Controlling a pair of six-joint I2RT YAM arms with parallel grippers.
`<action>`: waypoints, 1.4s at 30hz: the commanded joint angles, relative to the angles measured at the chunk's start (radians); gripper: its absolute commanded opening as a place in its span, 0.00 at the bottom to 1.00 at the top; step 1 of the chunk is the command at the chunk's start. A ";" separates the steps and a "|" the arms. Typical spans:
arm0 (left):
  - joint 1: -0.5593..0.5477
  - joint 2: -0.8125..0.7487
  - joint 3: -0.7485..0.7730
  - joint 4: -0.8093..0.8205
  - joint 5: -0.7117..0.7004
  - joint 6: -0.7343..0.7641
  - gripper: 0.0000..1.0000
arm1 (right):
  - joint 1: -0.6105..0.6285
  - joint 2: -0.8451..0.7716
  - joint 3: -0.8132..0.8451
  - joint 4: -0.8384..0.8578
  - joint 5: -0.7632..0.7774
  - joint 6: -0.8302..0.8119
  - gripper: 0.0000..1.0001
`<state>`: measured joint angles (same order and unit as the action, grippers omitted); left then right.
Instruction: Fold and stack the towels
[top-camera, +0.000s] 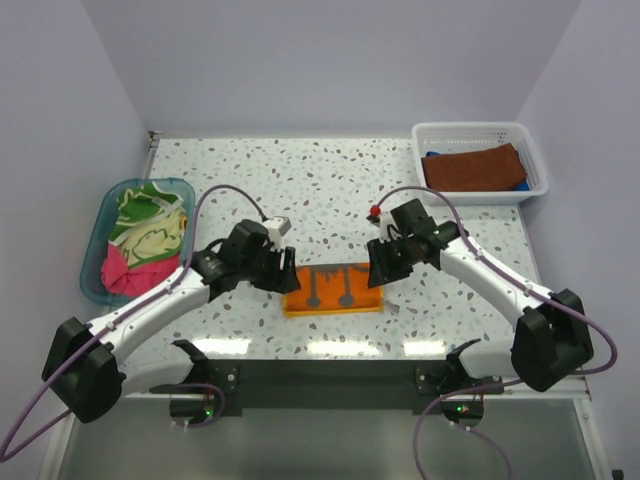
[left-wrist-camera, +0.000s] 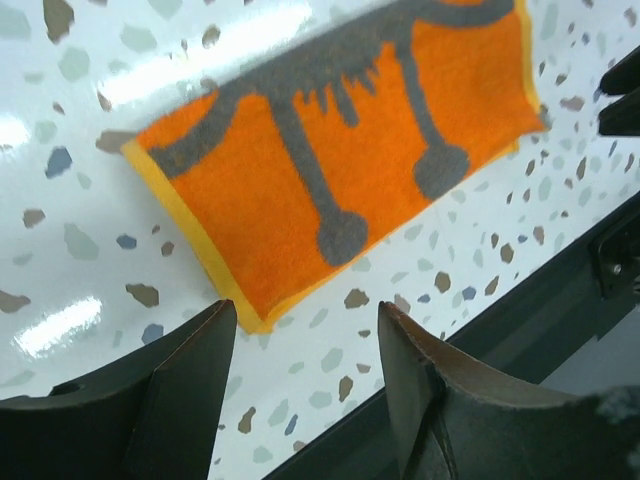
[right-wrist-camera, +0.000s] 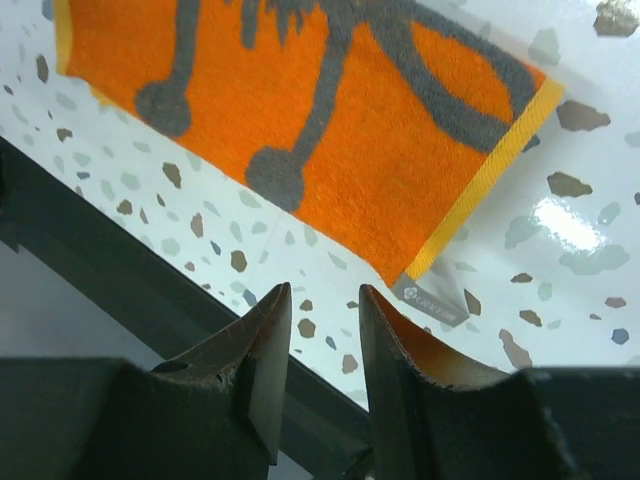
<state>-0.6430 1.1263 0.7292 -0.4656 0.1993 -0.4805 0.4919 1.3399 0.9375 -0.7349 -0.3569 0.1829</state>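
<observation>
An orange towel (top-camera: 335, 288) with grey blotches and a yellow border lies folded flat in the near middle of the table. My left gripper (top-camera: 289, 279) hovers at its left end, open, with nothing between the fingers. In the left wrist view the orange towel (left-wrist-camera: 340, 150) has its near corner just ahead of the left gripper (left-wrist-camera: 307, 308). My right gripper (top-camera: 378, 270) stands at the right end, also open and empty. The right wrist view shows the orange towel (right-wrist-camera: 330, 110) and its grey label (right-wrist-camera: 430, 300) just beyond the right gripper (right-wrist-camera: 325, 290).
A white mesh basket (top-camera: 480, 133) at the back right holds a rust brown towel (top-camera: 472, 168) over a blue one (top-camera: 517, 184). A teal tub (top-camera: 100, 250) on the left holds a green and yellow towel (top-camera: 148, 225) and a pink one (top-camera: 135, 272). The table's dark front edge (left-wrist-camera: 520, 320) runs close under both grippers.
</observation>
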 joint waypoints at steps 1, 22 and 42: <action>-0.004 0.030 0.090 0.025 -0.043 -0.044 0.63 | 0.004 -0.024 0.032 0.094 0.015 0.088 0.37; -0.165 0.208 -0.203 0.291 -0.136 -0.233 0.32 | 0.016 0.022 -0.312 0.385 0.061 0.221 0.18; -0.081 0.215 0.006 0.235 -0.397 -0.136 0.36 | -0.018 0.037 -0.126 0.408 0.226 0.159 0.20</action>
<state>-0.7673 1.2476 0.7246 -0.3061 -0.1421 -0.6628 0.4923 1.3205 0.8146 -0.4244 -0.1738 0.3565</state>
